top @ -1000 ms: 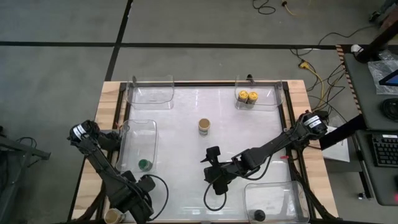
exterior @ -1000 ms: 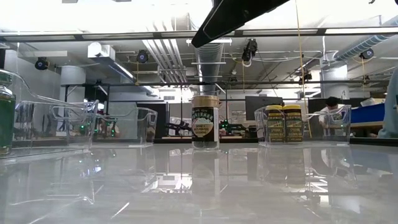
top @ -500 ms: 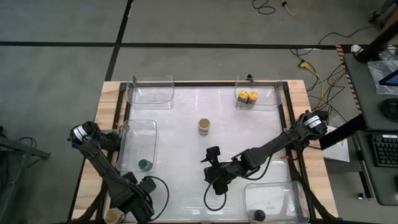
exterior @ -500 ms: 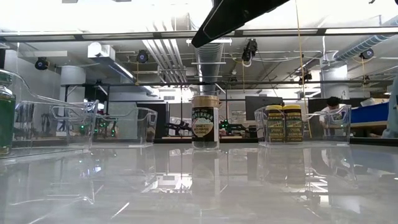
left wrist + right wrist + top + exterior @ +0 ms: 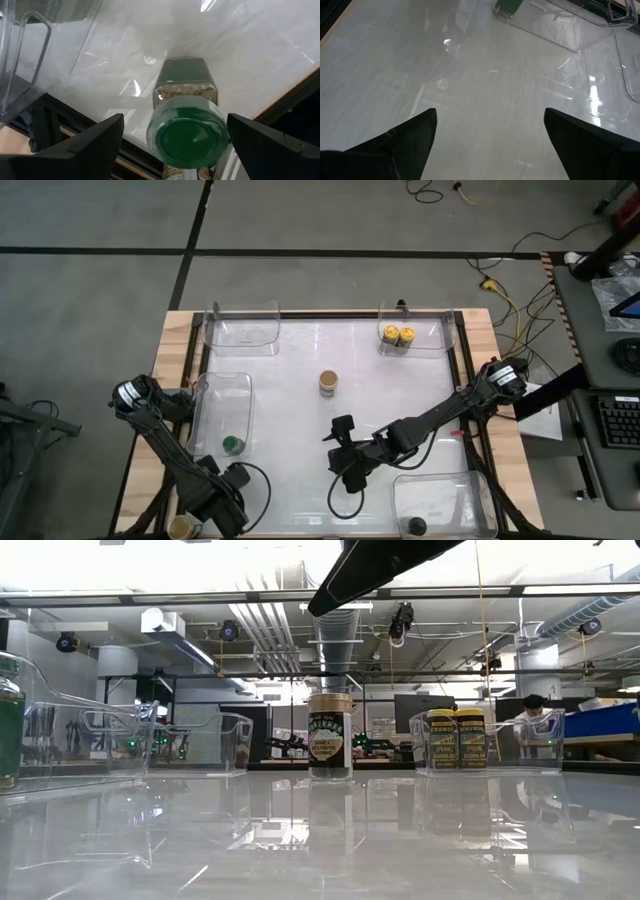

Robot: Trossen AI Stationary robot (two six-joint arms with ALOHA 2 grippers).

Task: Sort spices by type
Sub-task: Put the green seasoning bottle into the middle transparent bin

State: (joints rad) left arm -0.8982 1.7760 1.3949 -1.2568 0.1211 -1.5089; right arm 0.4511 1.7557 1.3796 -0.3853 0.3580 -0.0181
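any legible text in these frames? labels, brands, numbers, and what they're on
None can be read.
Tan-lidded jar: its dark label carries print, too small to read.
Two yellow-lidded jars: dark labels with print, too small to read.
Green-lidded jar between the open left gripper fingers: seen lid-on, no lettering shows.
Clear bins: no markings visible.

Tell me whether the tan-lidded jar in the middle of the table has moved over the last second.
No. In the high view the tan-lidded jar sits at the same spot relative to the bin with the two yellow-lidded jars; the low view agrees.
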